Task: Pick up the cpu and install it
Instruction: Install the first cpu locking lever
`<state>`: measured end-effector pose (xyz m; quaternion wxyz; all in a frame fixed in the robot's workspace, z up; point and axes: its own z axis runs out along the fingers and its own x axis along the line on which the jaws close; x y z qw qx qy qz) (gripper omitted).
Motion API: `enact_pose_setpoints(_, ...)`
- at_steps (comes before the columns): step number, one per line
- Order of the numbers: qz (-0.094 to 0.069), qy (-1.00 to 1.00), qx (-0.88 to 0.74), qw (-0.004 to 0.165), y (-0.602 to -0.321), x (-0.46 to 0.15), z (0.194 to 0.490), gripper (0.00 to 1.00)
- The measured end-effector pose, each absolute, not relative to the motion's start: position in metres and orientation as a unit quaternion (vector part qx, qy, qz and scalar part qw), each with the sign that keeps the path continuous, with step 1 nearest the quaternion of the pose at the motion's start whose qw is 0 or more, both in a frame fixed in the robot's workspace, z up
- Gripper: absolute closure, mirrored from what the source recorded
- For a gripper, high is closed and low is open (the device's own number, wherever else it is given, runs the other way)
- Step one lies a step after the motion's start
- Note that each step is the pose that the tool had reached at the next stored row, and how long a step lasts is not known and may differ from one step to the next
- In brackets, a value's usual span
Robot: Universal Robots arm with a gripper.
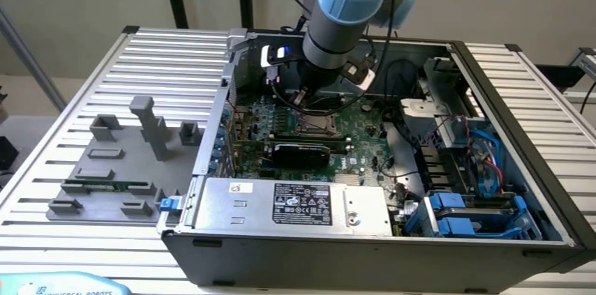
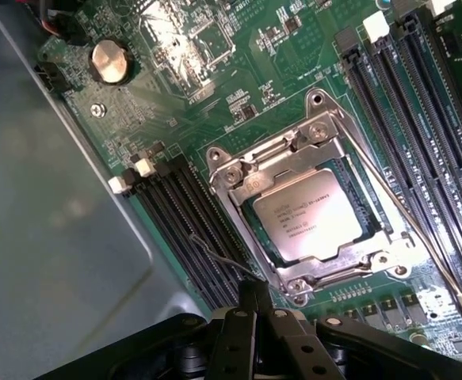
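Note:
The cpu (image 2: pixel 306 215), a flat square chip with a silver-grey printed top, lies flat in the metal socket frame (image 2: pixel 232 172) on the green motherboard (image 2: pixel 278 47). My gripper (image 2: pixel 254 291) hovers just off one corner of that socket, its dark fingers pressed together with nothing between them. A thin wire retention lever (image 2: pixel 405 214) slants past the socket's side. In the exterior view the arm reaches down into the open computer case (image 1: pixel 521 134), with the gripper (image 1: pixel 315 100) just above the socket (image 1: pixel 312 125).
Black memory slots flank the socket on both sides (image 2: pixel 183 229) (image 2: pixel 421 103). A coin battery (image 2: pixel 109 62) sits on the board. On the exterior view's left, a grey fixture plate (image 1: pixel 93 208) holds blocks and a green memory stick (image 1: pixel 107 187). The power supply (image 1: pixel 289 204) and blue drive bays (image 1: pixel 465 215) fill the case front.

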<state>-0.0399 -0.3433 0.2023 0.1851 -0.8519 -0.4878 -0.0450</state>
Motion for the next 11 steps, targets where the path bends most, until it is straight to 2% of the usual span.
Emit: enact_pose_setpoints(11,-0.044,-0.488,-0.853,0.178,-0.3385,-0.0382,0.2009,0.89)
